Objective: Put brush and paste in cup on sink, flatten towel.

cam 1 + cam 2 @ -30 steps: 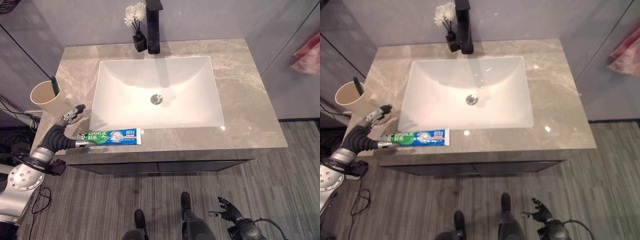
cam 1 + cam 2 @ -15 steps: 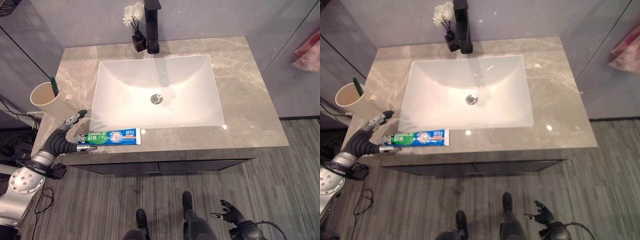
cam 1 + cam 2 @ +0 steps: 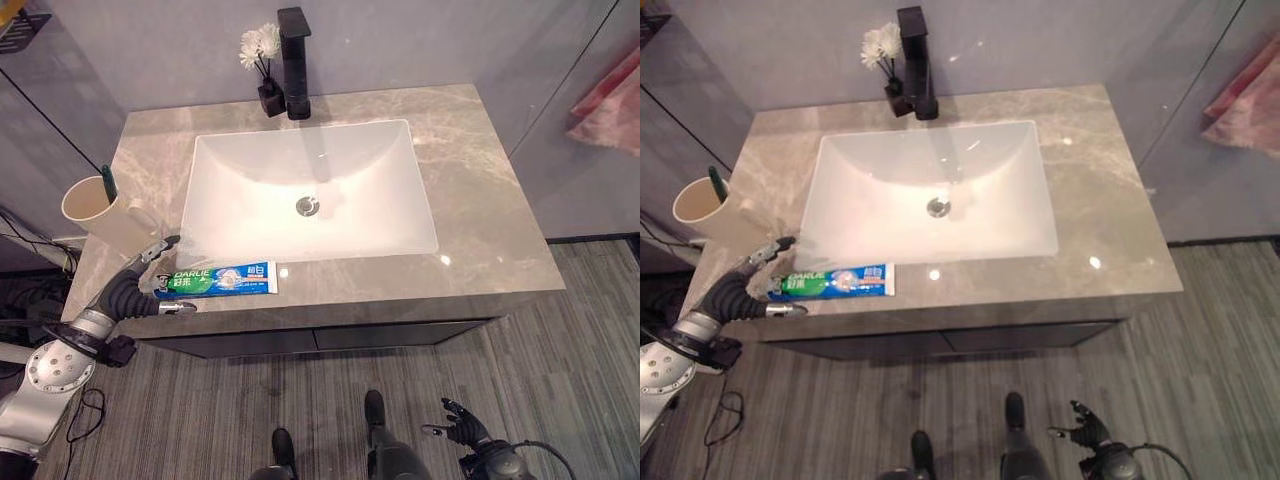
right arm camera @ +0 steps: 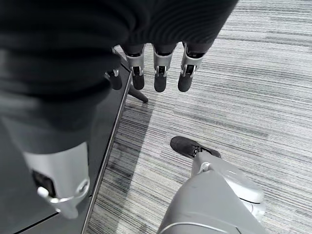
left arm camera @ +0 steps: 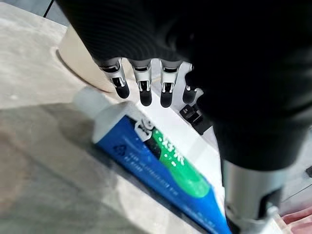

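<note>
A beige cup (image 3: 95, 207) stands at the counter's left edge with a green toothbrush (image 3: 107, 181) upright in it. The blue and green toothpaste tube (image 3: 216, 280) lies flat along the front edge, its white cap toward the cup. My left hand (image 3: 143, 292) is open at the cap end, its fingers (image 5: 141, 88) stretched above the tube (image 5: 161, 158) and the thumb below it. My right hand (image 3: 459, 425) hangs open low over the floor, holding nothing. A pink towel (image 3: 606, 104) hangs on the right wall.
The white sink basin (image 3: 230, 190) fills the middle of the grey marble counter (image 3: 480, 215). A black faucet (image 3: 293, 62) and a small black vase of white flowers (image 3: 267, 92) stand behind it. Grey striped floor lies in front of the cabinet.
The camera has shifted a little. My left hand has lowered a little, and the tube's cap end still lies between its fingers and thumb. The tube and cup have stayed put.
</note>
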Robot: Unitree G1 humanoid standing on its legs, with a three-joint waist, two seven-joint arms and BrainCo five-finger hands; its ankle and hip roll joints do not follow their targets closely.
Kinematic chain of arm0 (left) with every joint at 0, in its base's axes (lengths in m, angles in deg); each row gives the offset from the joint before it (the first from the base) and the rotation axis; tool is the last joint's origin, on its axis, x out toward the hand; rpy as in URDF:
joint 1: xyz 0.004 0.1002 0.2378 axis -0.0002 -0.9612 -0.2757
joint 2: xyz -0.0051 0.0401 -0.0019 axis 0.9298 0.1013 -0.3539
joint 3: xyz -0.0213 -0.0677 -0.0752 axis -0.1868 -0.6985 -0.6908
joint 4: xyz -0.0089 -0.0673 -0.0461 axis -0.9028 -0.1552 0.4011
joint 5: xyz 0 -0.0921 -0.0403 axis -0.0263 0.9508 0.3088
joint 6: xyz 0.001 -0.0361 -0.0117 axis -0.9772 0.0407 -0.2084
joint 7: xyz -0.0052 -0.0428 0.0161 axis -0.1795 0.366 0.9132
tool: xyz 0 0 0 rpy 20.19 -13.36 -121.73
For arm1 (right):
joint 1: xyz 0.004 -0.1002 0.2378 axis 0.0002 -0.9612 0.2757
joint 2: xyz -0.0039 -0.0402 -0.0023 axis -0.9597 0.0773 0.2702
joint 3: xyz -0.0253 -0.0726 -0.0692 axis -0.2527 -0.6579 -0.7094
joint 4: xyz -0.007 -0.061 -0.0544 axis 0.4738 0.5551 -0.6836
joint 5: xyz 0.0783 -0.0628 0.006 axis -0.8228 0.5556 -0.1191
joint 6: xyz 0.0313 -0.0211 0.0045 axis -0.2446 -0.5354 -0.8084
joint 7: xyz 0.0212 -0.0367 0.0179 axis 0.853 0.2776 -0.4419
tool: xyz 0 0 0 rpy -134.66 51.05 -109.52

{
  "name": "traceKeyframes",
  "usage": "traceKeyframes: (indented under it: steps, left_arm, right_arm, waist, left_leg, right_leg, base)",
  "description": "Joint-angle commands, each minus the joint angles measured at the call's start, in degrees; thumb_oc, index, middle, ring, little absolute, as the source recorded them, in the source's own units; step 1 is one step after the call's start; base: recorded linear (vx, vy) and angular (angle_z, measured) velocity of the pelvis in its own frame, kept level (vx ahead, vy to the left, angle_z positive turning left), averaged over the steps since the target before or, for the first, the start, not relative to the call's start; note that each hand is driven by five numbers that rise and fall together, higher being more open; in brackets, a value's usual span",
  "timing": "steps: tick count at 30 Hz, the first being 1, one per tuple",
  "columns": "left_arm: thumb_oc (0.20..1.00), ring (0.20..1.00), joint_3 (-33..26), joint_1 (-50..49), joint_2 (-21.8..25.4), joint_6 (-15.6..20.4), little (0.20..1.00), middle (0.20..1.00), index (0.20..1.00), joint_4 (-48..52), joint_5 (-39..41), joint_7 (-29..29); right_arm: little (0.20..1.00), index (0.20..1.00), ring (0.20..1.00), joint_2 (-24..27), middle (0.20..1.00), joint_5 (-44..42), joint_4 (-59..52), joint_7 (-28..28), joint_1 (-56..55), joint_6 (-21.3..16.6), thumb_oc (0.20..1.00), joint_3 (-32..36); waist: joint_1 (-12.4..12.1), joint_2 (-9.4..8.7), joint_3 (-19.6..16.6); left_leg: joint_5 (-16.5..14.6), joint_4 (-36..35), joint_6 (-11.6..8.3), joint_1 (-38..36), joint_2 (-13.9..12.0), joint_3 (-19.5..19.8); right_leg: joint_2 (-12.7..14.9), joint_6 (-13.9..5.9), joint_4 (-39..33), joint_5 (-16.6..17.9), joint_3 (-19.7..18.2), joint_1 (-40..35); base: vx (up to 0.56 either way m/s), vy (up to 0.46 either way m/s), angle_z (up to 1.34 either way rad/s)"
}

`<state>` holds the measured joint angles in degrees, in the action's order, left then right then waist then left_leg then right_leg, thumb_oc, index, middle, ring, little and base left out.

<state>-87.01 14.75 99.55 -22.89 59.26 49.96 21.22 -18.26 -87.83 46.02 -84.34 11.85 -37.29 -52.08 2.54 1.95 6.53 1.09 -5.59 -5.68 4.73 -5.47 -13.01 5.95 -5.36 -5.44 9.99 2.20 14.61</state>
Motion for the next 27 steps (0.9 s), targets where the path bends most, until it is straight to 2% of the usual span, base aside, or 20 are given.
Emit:
traceKeyframes:
  steps: [1, 17, 27]
  left_arm:
    - [1.0, 1.0, -0.79, 4.03, 3.75, 2.15, 1.0, 1.0, 1.0, -0.49, -2.02, 1.73]
    - [1.0, 1.0, -0.88, 3.82, 3.65, 1.8, 1.0, 1.0, 1.0, -3.98, -5.41, 3.03]
    - [1.0, 1.0, -0.56, 4.14, 2.95, 1.49, 1.0, 1.0, 1.0, -4.41, -10.17, 5.0]
  right_arm:
    - [1.0, 1.0, 1.0, 1.87, 1.0, 1.35, -2.58, -0.36, 1.13, -0.83, 1.0, -1.26]
    - [1.0, 1.0, 1.0, 1.87, 1.0, 1.93, -2.76, -0.33, 1.56, -0.78, 1.0, -1.57]
    - [1.0, 1.0, 1.0, 2.04, 1.0, 2.21, -3.39, -0.82, 1.8, -1.03, 1.0, -1.43]
  waist:
    - [1.33, -0.58, 1.41]
    - [1.39, -0.97, 1.89]
    - [1.34, -1.52, 2.18]
  left_leg:
    - [2.43, 0.59, -0.7, 3.39, -0.42, 1.96]
    - [2.63, 0.59, -0.87, 4.07, -0.79, 1.74]
    - [2.72, 0.59, -0.97, 4.37, -1.08, 1.75]
  right_leg:
    - [4.83, -6.63, 0.44, -2.47, -0.14, -2.85]
    - [4.6, -6.53, 0.44, -2.43, -0.3, -1.93]
    - [4.38, -6.46, 0.44, -2.55, -0.23, -1.7]
  base:
    - [0.0, 0.0, 0.0]
    - [0.0, 0.0, 0.0]
    - [0.0, 0.0, 0.0]
